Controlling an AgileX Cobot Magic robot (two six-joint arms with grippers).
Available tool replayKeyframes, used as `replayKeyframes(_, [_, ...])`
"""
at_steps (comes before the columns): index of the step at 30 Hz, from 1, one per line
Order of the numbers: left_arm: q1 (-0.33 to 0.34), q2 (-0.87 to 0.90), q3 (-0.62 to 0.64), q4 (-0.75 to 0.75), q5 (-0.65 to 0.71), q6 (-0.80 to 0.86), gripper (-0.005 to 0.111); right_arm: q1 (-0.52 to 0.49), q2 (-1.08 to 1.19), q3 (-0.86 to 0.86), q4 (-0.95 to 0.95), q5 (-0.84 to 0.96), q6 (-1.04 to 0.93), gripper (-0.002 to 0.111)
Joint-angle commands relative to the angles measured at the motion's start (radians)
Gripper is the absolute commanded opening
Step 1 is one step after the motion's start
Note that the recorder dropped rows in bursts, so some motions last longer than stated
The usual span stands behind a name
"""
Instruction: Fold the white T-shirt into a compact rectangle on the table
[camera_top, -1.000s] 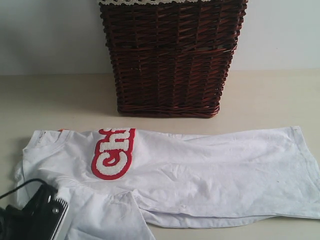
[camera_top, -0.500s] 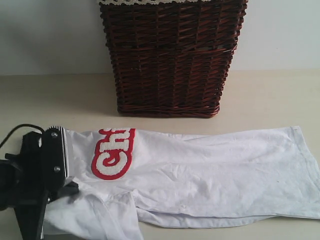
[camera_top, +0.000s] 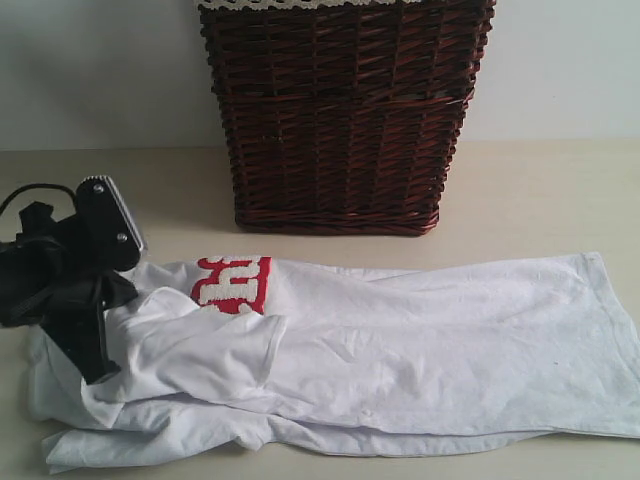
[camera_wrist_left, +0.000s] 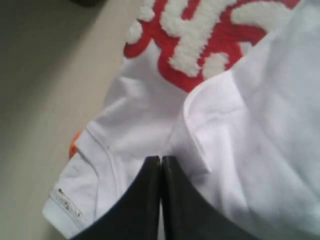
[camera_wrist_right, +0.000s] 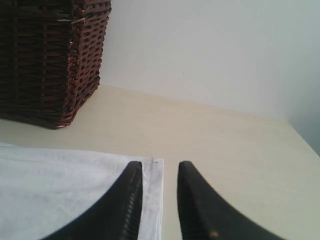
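The white T-shirt (camera_top: 420, 340) lies flat on the bench (camera_top: 540, 190) in front of a dark wicker basket (camera_top: 340, 120), apart from it. Its long axis runs across the exterior view, with the collar end at the left and the hem at the right. Toward the left end a sleeve is folded over the chest and hides the lower part of the red-outlined letters (camera_top: 232, 283). That end is bunched and creased, while the hem end lies smoother. The left hand (camera_top: 97, 372) is at the collar end, its black body tilted and its fingers pointing down into the cloth. In the left wrist view the left hand's fingers (camera_wrist_left: 145, 200) are pressed together and pinch a crease of the shirt, beside a sliver of the orange neck tag (camera_wrist_left: 73, 148). The right hand (camera_wrist_right: 160, 167) is out of the exterior view. Its wrist view shows its two fingers apart with nothing between them, above the corner of the hem and the bare bench.
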Motion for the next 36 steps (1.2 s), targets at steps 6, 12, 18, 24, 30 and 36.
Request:
replayKeyframes(6, [0.003, 0.135, -0.116, -0.028, -0.020, -0.018, 0.000, -0.005, 0.000, 0.002, -0.002, -0.009, 0.002, 0.025])
replayKeyframes(12, [0.003, 0.208, -0.116, -0.076, -0.083, -0.018, 0.000, -0.005, 0.000, 0.002, -0.002, -0.009, 0.002, 0.025])
replayKeyframes(18, [0.024, 0.215, -0.116, -0.218, -0.119, -0.018, 0.000, -0.005, 0.000, 0.002, -0.002, -0.009, 0.002, 0.025])
replayKeyframes(24, [0.097, 0.195, -0.116, -0.262, -0.119, -0.018, 0.000, -0.005, 0.000, 0.002, -0.002, -0.009, 0.002, 0.025])
replayKeyframes(30, [0.117, 0.195, -0.112, -0.240, -0.102, 0.043, 0.000, -0.005, 0.000, 0.002, -0.002, -0.009, 0.002, 0.025])
replayKeyframes(36, [0.115, 0.195, -0.112, -0.236, -0.128, 0.015, 0.004, -0.005, 0.000, 0.002, -0.002, -0.009, 0.002, 0.025])
